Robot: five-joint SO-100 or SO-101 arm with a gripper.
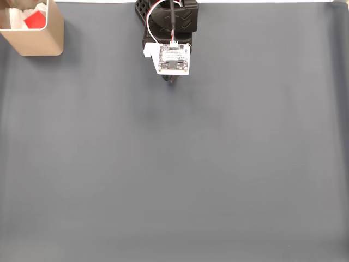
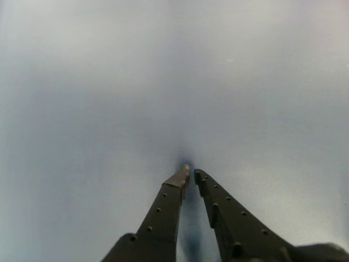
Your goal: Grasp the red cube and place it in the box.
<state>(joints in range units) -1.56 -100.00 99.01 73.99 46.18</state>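
The small bright red cube (image 1: 35,21) lies inside the tan cardboard-coloured box (image 1: 38,42) with a white interior. The black two-finger hand (image 2: 191,176), well apart from the box over the bare grey tabletop (image 1: 174,164), has its fingertips nearly together, holding nothing.

Grey table (image 1: 174,180); box (image 1: 34,45) at top-left corner, apparently resting.

red cube (image 1: 35,21): 1 | box (image 1: 38,42): 1 | claw (image 2: 191,176): 1
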